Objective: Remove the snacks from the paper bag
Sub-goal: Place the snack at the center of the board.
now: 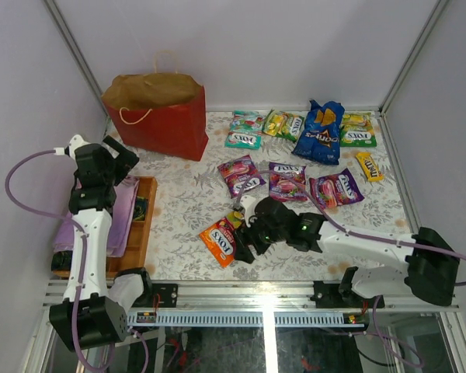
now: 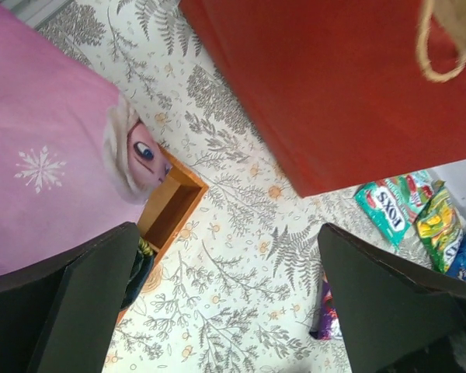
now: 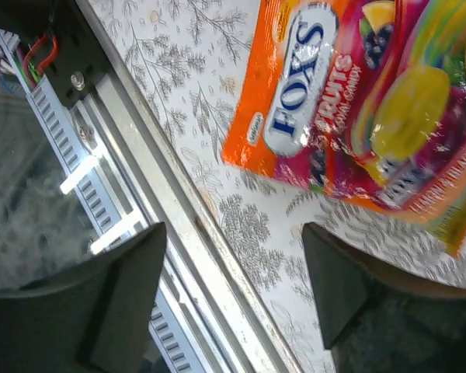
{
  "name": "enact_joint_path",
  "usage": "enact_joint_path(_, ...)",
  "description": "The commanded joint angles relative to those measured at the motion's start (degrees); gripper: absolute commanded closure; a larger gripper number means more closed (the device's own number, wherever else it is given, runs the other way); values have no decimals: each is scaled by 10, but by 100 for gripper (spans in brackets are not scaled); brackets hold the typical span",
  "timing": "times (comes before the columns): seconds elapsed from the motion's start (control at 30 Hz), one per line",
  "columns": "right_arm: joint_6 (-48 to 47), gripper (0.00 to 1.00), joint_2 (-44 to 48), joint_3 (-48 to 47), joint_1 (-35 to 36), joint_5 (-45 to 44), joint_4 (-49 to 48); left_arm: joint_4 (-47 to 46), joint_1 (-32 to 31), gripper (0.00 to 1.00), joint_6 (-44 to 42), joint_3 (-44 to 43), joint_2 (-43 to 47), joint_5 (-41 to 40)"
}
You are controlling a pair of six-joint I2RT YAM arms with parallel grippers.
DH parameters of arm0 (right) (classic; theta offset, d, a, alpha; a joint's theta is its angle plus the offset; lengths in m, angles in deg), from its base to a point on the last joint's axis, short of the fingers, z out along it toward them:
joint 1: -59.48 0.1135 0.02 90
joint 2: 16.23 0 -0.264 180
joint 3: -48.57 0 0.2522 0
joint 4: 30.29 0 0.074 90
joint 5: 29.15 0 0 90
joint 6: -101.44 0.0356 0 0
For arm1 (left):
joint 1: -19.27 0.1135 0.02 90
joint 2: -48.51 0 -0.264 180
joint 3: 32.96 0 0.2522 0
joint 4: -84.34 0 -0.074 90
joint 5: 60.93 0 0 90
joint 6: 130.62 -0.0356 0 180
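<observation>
1. Desk [image 1: 186, 210]: carried everything. About ten snacks lay out in the open across its middle and far right.
2. Paper bag [image 1: 167, 120]: stood upright at the far left, top crumpled. I couldn't see inside, so I couldn't tell if any snacks were left in it.
3. Wooden tray [image 1: 147, 203] with the purple cloth [image 1: 123, 214]: near left, not part of the job.
4. Blue chip bag [image 1: 322, 134]: lay flat at the far side among the candy packs, well apart from the paper bag.
5. Orange packet [image 1: 221, 239]: lay flat near the front edge, just ahead of the right arm.
6. Right fingers [image 3: 116, 311]: apart, nothing between them, low over the desk beside that packet. Looked like the set-down step.
7. Left fingers [image 2: 85, 311]: wide apart, empty, facing the bag's red side.
8. Next, my read: check the bag. The left arm was nearest and would need to rise over the rim and reach down without tipping the bag.
</observation>
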Motion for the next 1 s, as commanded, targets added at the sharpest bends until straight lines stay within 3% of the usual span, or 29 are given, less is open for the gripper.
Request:
enact_joint_path(0.0, -13, 14, 91, -2, -1, -28, 70, 2, 3, 0, -21, 23, 7, 6)
enact_joint_path(0.1, -7, 6, 137, -14, -1, -102, 123, -5, 2, 0, -18, 29, 6, 18)
enact_joint_path(0.23, 27, 4, 162, 13, -9, -179, 89, -24, 2, 0, -21, 38, 5, 46)
enact_joint_path(0.6, -27, 11, -128, -89, -16, -119, 27, -6, 2, 0, -61, 36, -36, 125)
enact_joint_path(0.7, -28, 12, -194, -114, -16, -139, 35, -9, 3, 0, -69, 41, -38, 122)
enact_joint_path(0.8, -34, 12, -242, -123, -16, -173, 29, -9, 2, 0, -71, 40, -48, 124)
enact_joint_path(0.97, -51, 12, -279, -130, -10, -144, -12, 0, 3, 0, -75, 37, -50, 126)
